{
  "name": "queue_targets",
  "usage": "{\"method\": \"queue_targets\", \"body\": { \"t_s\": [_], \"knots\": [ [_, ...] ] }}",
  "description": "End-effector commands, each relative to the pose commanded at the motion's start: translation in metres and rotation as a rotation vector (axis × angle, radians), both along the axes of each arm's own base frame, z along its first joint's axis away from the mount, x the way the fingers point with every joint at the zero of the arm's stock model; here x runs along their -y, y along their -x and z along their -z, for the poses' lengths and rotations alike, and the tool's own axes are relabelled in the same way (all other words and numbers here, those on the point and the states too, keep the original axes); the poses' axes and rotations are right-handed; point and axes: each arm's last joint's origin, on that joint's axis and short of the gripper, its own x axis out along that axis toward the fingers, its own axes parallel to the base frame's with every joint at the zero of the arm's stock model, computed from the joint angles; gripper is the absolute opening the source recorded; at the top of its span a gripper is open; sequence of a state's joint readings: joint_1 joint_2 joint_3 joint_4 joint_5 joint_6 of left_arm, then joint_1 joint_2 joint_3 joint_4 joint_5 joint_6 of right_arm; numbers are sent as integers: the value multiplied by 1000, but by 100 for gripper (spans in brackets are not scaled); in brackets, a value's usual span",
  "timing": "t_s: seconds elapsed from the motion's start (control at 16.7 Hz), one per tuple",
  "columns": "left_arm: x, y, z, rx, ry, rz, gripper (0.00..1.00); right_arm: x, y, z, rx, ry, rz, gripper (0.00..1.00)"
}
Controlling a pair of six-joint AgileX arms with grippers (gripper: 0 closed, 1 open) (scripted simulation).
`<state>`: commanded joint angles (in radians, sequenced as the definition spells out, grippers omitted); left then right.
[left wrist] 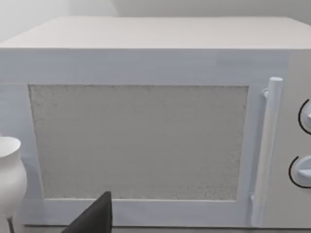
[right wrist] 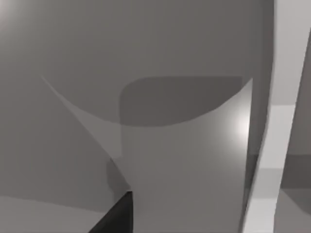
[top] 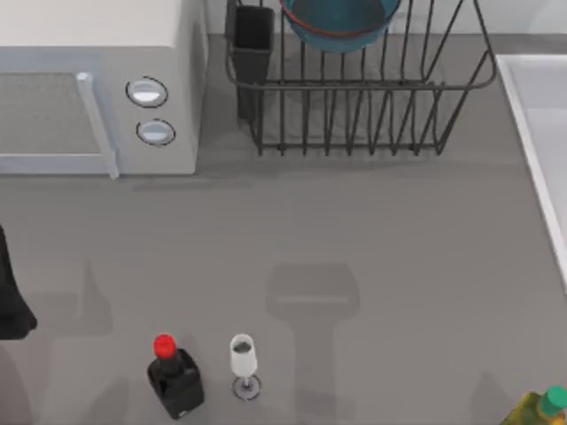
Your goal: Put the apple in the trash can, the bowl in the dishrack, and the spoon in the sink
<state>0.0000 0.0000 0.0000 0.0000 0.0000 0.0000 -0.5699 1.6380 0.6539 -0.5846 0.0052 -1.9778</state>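
A grey tabletop (top: pixel 372 266) seen from above. At the upper centre of the frame, the blue bowl (top: pixel 341 22) sits in the black wire dishrack (top: pixel 354 97). The white rim of the sink (top: pixel 532 150) runs down the right edge. A white microwave (top: pixel 89 84) fills the upper left. At lower left stand a black bottle with red cap (top: pixel 173 376) and a wine glass (top: pixel 243 361). The left arm (top: pixel 11 297) sits at the left edge; whether either arm's fingers are spread or pressed together cannot be told.

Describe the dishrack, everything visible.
The dishrack is a large black wire rack of upright bars joined by a rounded outer rail. It stands on the grey table at the back, right of the microwave and left of the sink. A black rectangular cup sits at its left corner. The blue bowl rests in it.
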Motion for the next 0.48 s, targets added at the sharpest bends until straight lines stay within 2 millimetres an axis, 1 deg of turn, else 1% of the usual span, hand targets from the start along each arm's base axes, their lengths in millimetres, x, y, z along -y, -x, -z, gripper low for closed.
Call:
{"method": "queue_targets", "body": {
  "t_s": [0.42,0.48],
  "knots": [
    [0,0,0,0,0,0,100,0,0,0,0,0,0,0],
    [0,0,0,0,0,0,100,-1,0,-22,-6,31,42,0]
  ]
}}
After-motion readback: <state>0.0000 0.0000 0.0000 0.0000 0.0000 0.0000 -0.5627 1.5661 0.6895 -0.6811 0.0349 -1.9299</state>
